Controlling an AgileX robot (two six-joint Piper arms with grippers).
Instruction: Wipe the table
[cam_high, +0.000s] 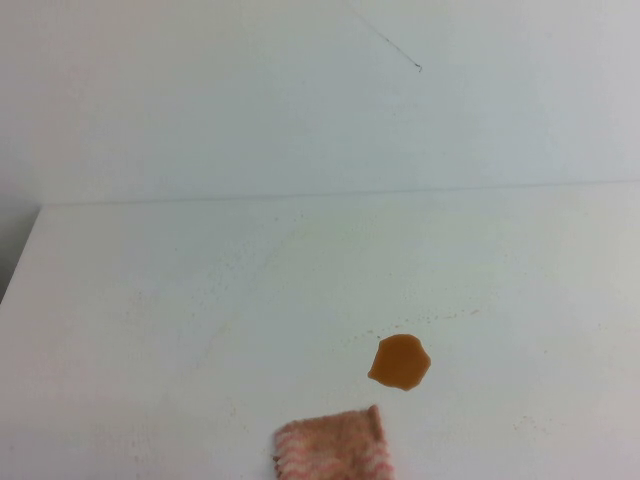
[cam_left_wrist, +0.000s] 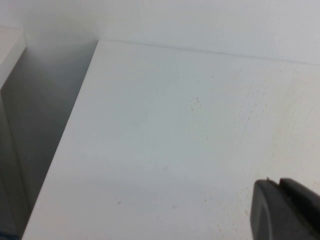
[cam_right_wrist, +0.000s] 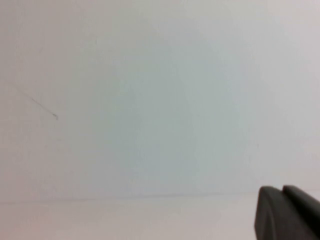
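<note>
An orange-brown liquid spill (cam_high: 400, 362) lies on the white table (cam_high: 200, 320), right of centre and toward the front. A pink and white striped cloth (cam_high: 333, 448) lies just in front of it at the near edge, partly cut off by the frame. Neither arm shows in the high view. My left gripper (cam_left_wrist: 278, 186) appears in the left wrist view above bare table near the left edge, its dark fingers pressed together, holding nothing. In the right wrist view my right gripper (cam_right_wrist: 281, 191) is shut and empty, pointing at the back wall.
The table's left edge (cam_left_wrist: 75, 120) drops to a grey gap beside a wall. A white wall (cam_high: 320, 100) rises behind the table, with a thin dark scratch (cam_high: 400, 55) on it. Faint brown speckles (cam_left_wrist: 200, 105) dot the tabletop.
</note>
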